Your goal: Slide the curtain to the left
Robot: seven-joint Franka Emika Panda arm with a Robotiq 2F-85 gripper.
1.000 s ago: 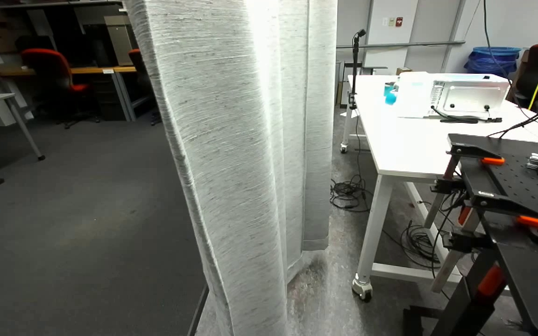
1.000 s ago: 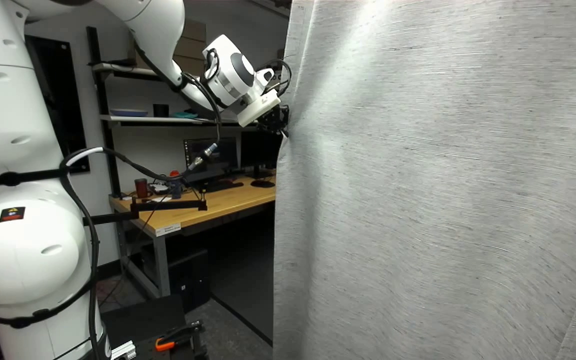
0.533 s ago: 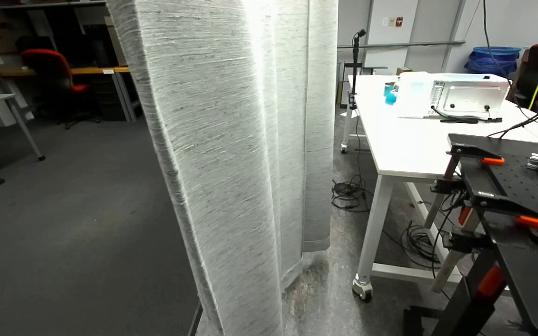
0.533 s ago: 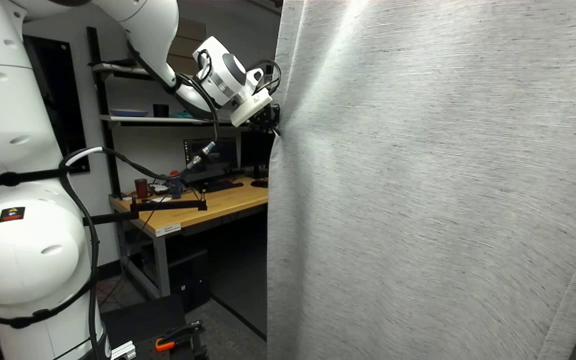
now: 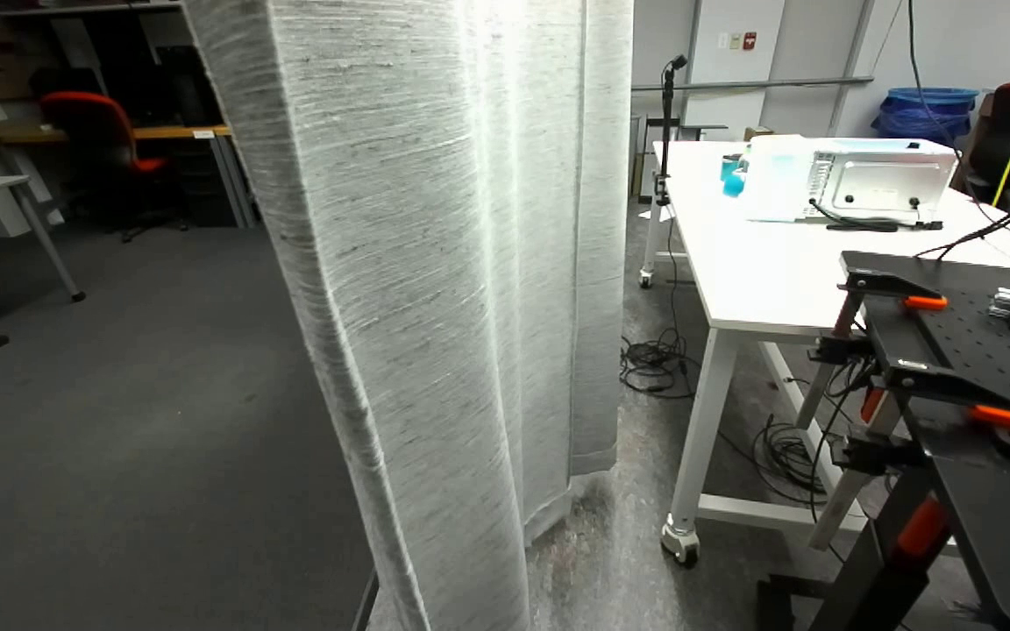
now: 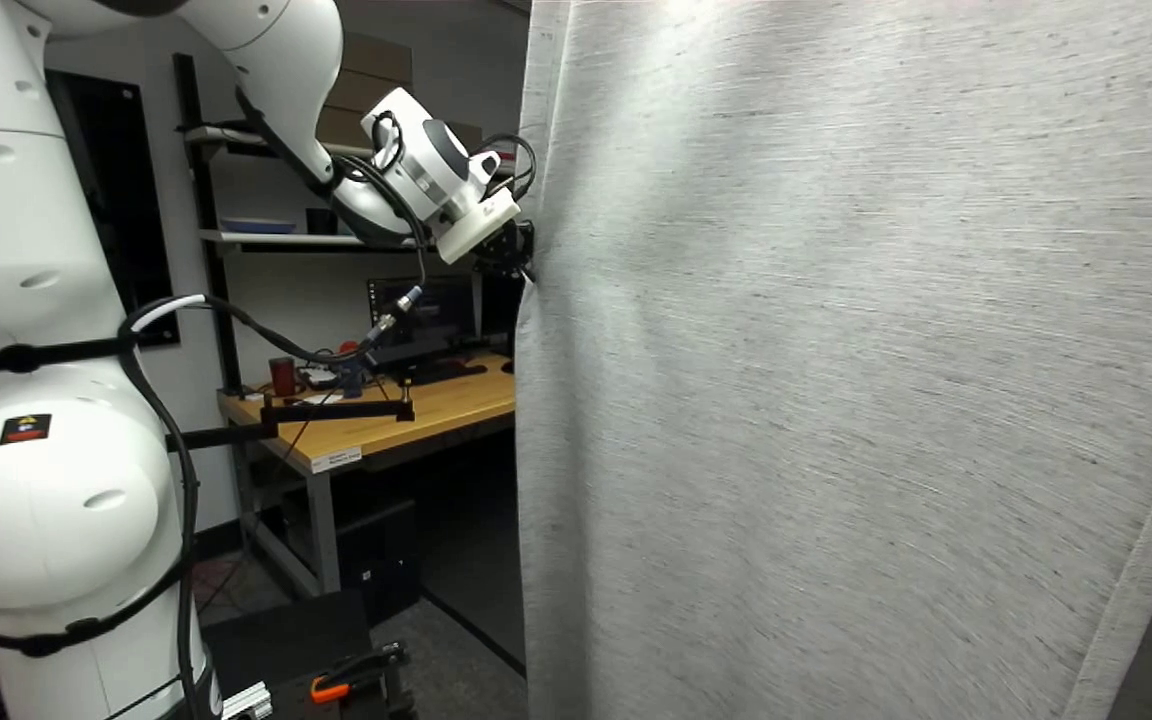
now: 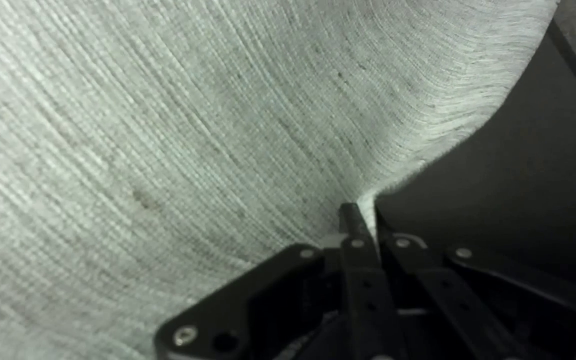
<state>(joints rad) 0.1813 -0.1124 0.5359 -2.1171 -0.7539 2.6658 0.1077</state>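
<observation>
- White rectangular desk label [image 6: 336,459]: unreadably small lettering.
- White jointed arm [image 6: 46,300] arched over, wrist [image 6: 431,160] slanting down.
- Black two-fingered gripper [image 7: 367,215] clamped on edge of pale-grey fabric curtain [image 7: 193,125].

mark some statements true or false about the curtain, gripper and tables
1. The gripper pinches the curtain at its edge. True.
2. The gripper stands wide open. False: it is shut on the curtain.
3. Orange-handled clamps sit at the edge of the black table. True.
4. A white appliance rests on the wheeled white table. True.
5. In an exterior view, the white appliance is left of the curtain. False: it is to the right.
</observation>
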